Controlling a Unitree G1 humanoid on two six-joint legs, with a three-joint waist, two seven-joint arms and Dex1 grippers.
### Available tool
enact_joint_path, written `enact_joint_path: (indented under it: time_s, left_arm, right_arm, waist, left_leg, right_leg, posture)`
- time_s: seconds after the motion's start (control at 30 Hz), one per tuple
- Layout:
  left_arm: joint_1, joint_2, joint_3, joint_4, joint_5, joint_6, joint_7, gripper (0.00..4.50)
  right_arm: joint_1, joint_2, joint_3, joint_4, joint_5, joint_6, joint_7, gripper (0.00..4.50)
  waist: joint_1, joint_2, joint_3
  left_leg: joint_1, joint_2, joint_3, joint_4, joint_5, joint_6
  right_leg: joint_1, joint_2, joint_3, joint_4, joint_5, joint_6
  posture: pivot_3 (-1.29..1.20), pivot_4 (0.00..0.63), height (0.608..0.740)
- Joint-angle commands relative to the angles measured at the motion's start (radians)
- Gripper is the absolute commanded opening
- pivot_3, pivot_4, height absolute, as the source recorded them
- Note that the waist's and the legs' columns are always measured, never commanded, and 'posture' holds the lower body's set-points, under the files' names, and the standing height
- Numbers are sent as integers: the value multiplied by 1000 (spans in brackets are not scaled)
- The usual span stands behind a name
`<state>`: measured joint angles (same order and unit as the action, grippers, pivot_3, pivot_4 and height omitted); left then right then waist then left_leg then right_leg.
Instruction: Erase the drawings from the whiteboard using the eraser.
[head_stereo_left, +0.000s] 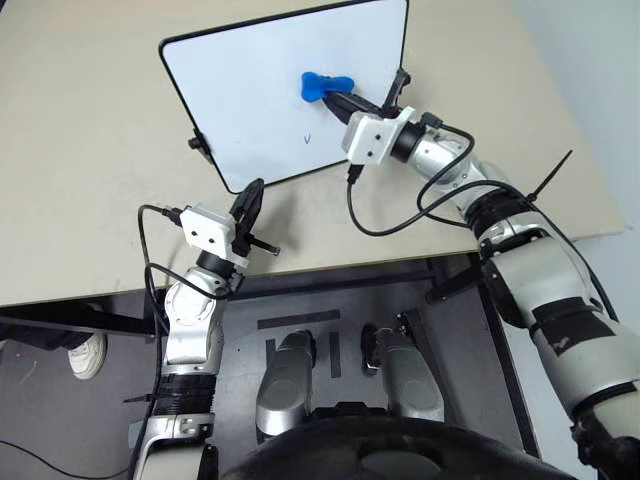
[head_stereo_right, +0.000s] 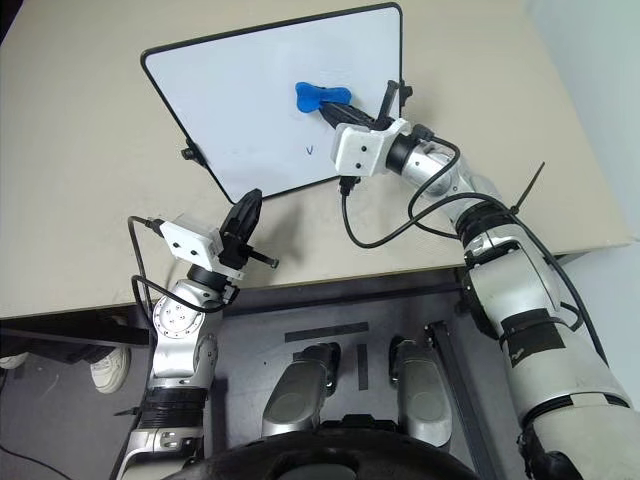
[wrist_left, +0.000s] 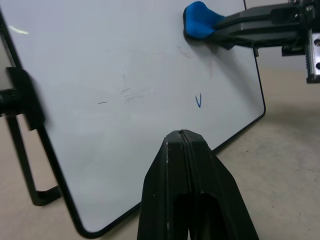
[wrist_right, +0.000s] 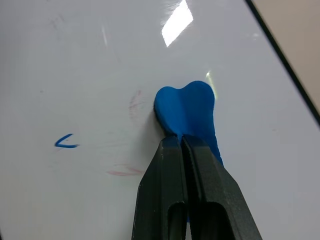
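Observation:
The whiteboard (head_stereo_left: 270, 100) leans tilted on the beige table, black-framed. Of the drawings, a small blue mark (head_stereo_left: 308, 138) stays near the board's lower middle, with faint red smears (wrist_right: 125, 171) beside it. My right gripper (head_stereo_left: 340, 98) is shut on the blue eraser (head_stereo_left: 322, 85), which presses against the board's upper right area above the blue mark. The eraser (wrist_right: 187, 110) sticks out past the black fingertips. My left gripper (head_stereo_left: 250, 195) is shut and empty, hovering just in front of the board's lower corner.
The beige table (head_stereo_left: 90, 180) spreads around the board, its front edge near my left arm. Black stand feet and knobs (head_stereo_left: 199, 145) stick out from the board's sides. A person's shoe (head_stereo_left: 88, 355) shows on the floor at the lower left.

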<state>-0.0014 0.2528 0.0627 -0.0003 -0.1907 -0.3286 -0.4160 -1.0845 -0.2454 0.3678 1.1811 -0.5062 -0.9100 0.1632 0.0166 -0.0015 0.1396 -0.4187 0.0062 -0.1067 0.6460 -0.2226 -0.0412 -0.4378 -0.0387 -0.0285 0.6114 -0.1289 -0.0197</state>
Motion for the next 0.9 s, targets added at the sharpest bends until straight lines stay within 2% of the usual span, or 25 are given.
enact_joint_path:
  time_s: [0.03, 0.4, 0.9]
  left_arm:
    - [-14, -1, -1, -26, 3, -19, -2, 0]
    - [-9, 4, 3, -33, 2, -17, -1, 0]
    - [-22, -1, -2, -23, 1, -21, -4, 0]
  right_arm:
    - [13, 22, 20, 33, -2, 37, 47, 60]
    - [23, 52, 19, 67, 14, 73, 104, 60]
    - [-71, 9, 14, -19, -48, -24, -183, 60]
  waist:
    - [-4, 0, 0]
    - [-12, 0, 0]
    - [-15, 2, 1]
  left_leg:
    - [0, 1, 1, 0, 0, 0]
    - [0, 2, 4, 0, 0, 0]
    - [-1, 5, 7, -1, 0, 0]
  right_leg:
    - [0, 0, 0, 0, 0, 0]
    - [0, 0, 0, -1, 0, 0]
    - [-3, 0, 0, -1, 0, 0]
  posture:
    - [0, 150, 740]
    - [0, 150, 740]
    - [0, 150, 740]
